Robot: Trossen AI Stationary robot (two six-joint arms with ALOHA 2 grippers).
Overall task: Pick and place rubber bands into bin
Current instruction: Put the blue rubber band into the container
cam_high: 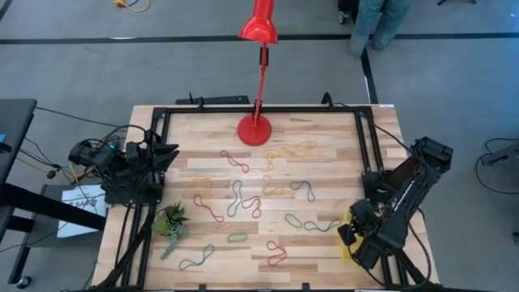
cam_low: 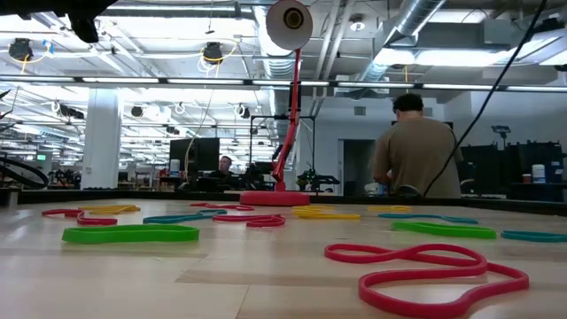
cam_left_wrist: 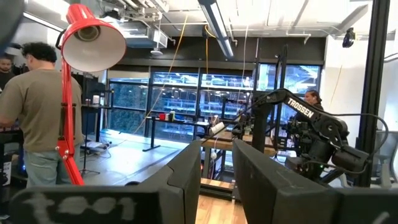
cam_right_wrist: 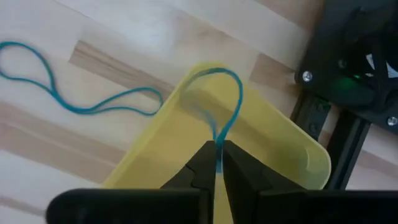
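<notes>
Right wrist view shows the right end effector [cam_right_wrist: 218, 163] pinching a blue rubber band [cam_right_wrist: 227, 102] over the yellow bin [cam_right_wrist: 273, 146]; high view hides this, and shows the left end effector [cam_high: 166, 154] parted, empty.

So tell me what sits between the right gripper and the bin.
Only a blue rubber band. In the right wrist view it is pinched in the right gripper and hangs as a loop over the yellow bin; nothing else lies between them.

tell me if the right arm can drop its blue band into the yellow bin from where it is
Probably yes: the right gripper hangs right over the yellow bin, pinching the blue rubber band, whose loop dangles inside it with nothing between.
</notes>
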